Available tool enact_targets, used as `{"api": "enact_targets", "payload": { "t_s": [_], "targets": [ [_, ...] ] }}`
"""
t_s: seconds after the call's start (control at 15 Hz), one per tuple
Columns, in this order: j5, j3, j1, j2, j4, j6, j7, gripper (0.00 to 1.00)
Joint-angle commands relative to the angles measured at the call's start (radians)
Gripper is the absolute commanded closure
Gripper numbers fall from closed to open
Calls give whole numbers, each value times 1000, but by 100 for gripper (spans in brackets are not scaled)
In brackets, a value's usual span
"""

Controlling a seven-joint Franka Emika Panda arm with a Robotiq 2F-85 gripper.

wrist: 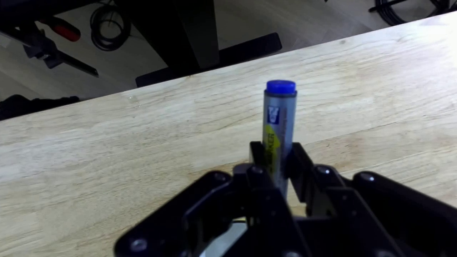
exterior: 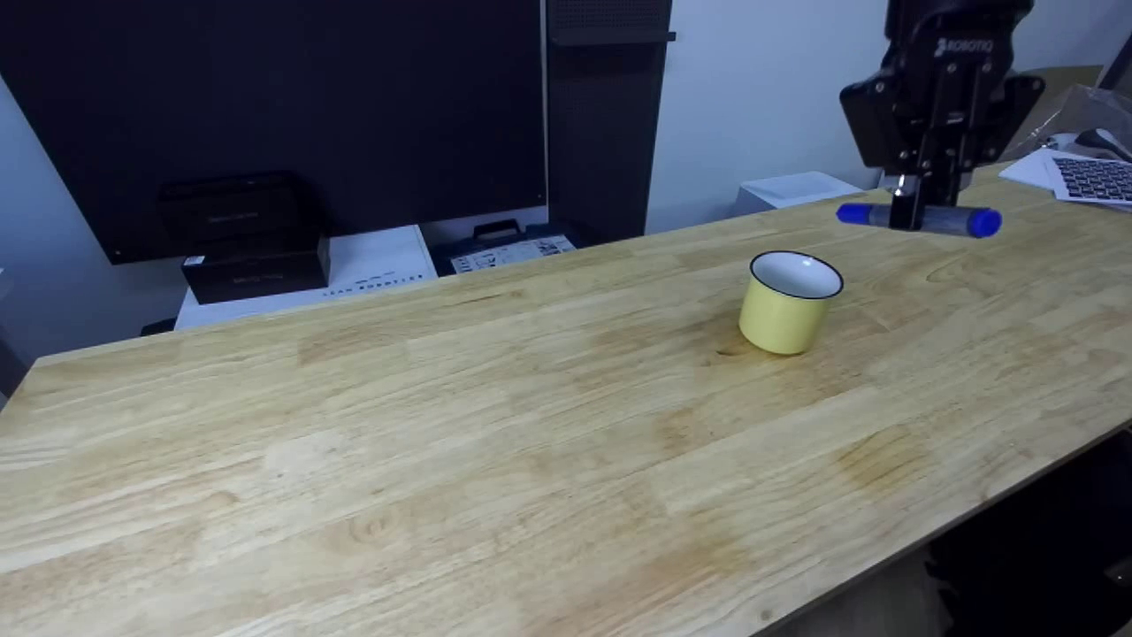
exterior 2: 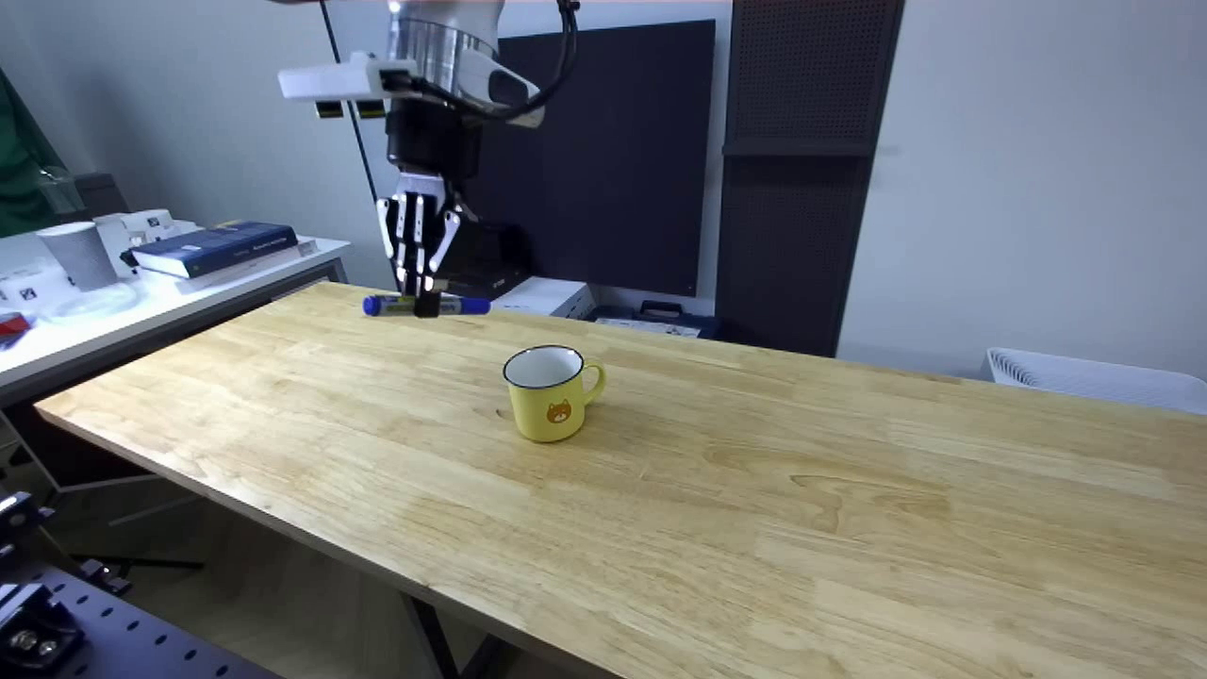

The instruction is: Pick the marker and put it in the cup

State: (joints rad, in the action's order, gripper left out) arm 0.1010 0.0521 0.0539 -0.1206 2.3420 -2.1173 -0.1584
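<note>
The marker, with a grey body and blue ends, is held roughly level above the table. It shows in both exterior views (exterior: pixel 959 220) (exterior 2: pixel 391 305) and in the wrist view (wrist: pixel 280 107). My gripper (exterior: pixel 918 209) (exterior 2: pixel 427 300) (wrist: pixel 275 157) is shut on the marker's middle. The pale yellow cup stands upright on the table in both exterior views (exterior: pixel 783 320) (exterior 2: pixel 530 405), its handle and a small animal face visible in an exterior view. The gripper is higher than the cup and off to one side. In the wrist view the cup (wrist: pixel 225 241) is mostly hidden behind the fingers.
The wooden table (exterior: pixel 442 425) (exterior 2: pixel 754 528) carries the cup. A keyboard (exterior: pixel 1097 180) and a plastic bag (exterior: pixel 1074 115) lie at its far end. Boxes (exterior: pixel 256 274) stand behind it. A side table holds books (exterior 2: pixel 217 247) and a grey cup (exterior 2: pixel 80 255). A white basket (exterior 2: pixel 1094 377) stands behind.
</note>
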Motion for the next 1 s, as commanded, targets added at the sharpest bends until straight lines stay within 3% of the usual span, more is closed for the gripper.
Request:
{"api": "enact_targets", "payload": {
  "t_s": [0.0,0.47,0.93],
  "targets": [
    [19,2,5,-126,-58,-86,38,95],
    [49,-5,27,-239,-136,-159,89,95],
    [132,-10,53,-247,-144,-164,145,95]
  ]
}}
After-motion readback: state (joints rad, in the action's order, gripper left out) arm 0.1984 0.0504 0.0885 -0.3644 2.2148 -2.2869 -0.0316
